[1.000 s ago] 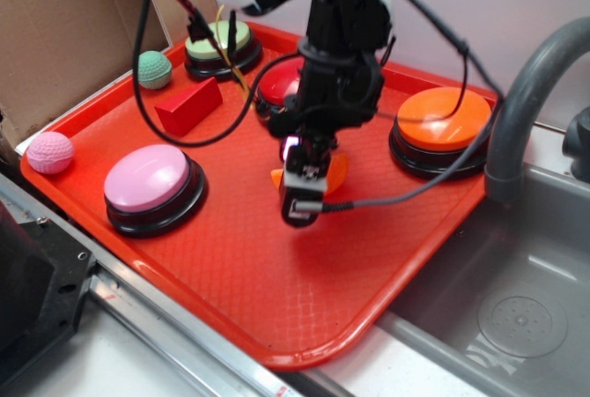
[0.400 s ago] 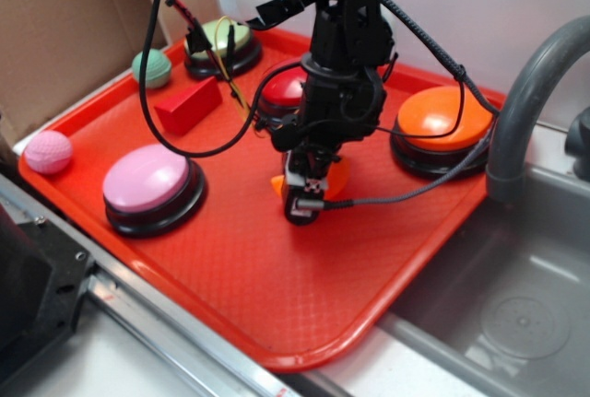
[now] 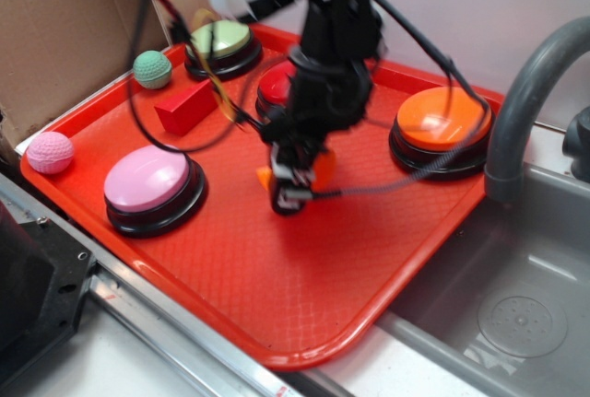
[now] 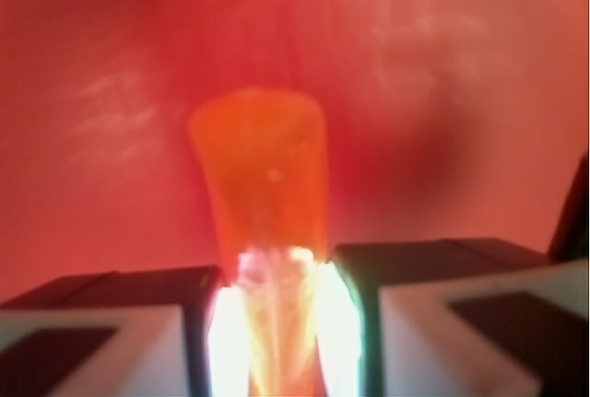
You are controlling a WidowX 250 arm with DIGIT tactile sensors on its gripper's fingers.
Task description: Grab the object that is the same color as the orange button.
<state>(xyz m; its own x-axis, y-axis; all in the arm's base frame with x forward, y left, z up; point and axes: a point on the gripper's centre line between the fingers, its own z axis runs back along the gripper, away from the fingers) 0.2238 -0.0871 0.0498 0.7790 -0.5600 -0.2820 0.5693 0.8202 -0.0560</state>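
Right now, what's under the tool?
The orange piece sits between the tool's fingers, over the red tray. Whether it touches the tray can't be told; the arm covers it.

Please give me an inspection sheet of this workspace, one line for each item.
Surface: red tray, on a counter.
Job's things: orange piece between the fingers; orange button at the tray's right.
Clutter: pink button, red button, green button, red block, green ball, pink ball.
End effector: closed on the orange piece.
Cables: black cables hang around the arm.
Surroundings: sink, grey faucet, cardboard.
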